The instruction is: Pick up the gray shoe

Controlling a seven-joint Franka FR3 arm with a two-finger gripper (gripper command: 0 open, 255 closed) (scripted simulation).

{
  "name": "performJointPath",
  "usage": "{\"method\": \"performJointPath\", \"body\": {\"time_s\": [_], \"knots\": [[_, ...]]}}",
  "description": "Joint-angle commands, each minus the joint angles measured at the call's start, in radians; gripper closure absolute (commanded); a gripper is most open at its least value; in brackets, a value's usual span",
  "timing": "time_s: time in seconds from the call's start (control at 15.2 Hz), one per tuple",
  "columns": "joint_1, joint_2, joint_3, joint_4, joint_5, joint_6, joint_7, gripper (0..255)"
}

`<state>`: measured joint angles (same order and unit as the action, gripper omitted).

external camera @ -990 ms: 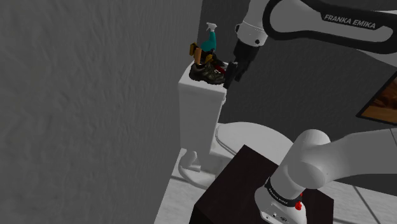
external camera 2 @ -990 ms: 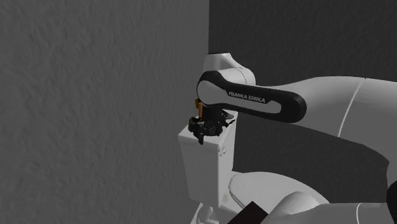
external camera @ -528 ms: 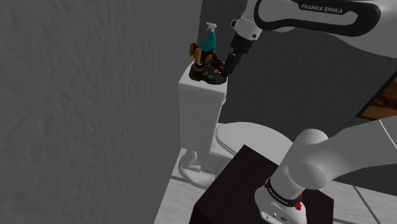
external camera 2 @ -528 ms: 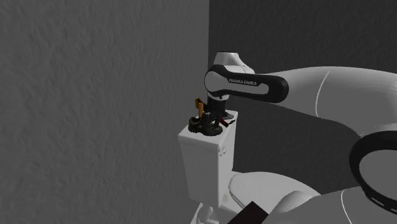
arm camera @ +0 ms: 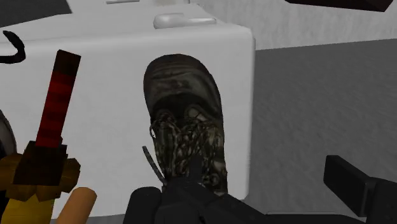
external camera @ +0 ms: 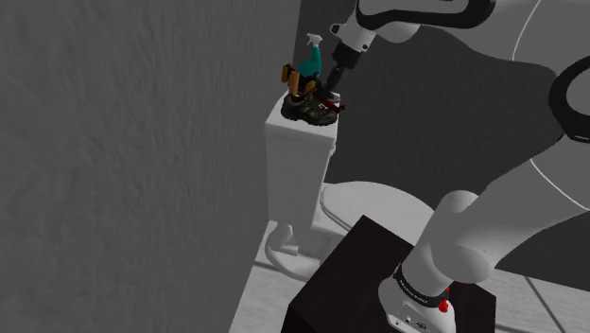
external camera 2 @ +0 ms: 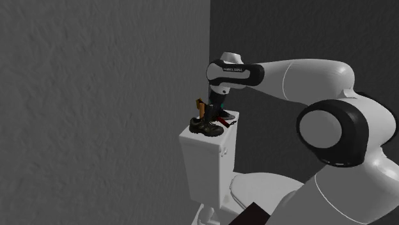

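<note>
Seemingly, shoe (arm camera: 183,127) toe away from claw (external camera: 333,88)

This is a household bathroom. A white toilet cistern (external camera: 298,161) stands against a grey, rough-textured wall (external camera: 142,142), with the closed toilet lid (external camera: 373,203) at about four o'clock from it. The wrist view shows a flush lever on the cistern's front, below its top. Domestic clutter sits on that top: a teal spray bottle (external camera: 313,57) at twelve o'clock and a dark laced shoe (external camera: 310,111). A framed picture (external camera: 567,151) hangs hidden behind the arm at three o'clock in the shoulder view.
</note>
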<state>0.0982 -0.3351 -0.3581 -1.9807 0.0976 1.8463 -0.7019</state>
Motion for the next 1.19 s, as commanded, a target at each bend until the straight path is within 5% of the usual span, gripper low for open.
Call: {"method": "performJointPath", "body": {"time_s": [0.0,0.26,0.86,0.92,1.12], "knots": [[0.016,0.087,-0.056,0.093,0.056,-0.017,-0.116,0],[0.025,0.26,-0.132,0.273,0.186,-0.07,-0.302,0],[0.024,0.248,-0.126,0.159,0.187,0.03,-0.326,0],[0.024,0.249,-0.126,0.16,0.187,0.03,-0.325,255],[0.025,0.247,-0.125,0.158,0.187,0.031,-0.324,255]]}}
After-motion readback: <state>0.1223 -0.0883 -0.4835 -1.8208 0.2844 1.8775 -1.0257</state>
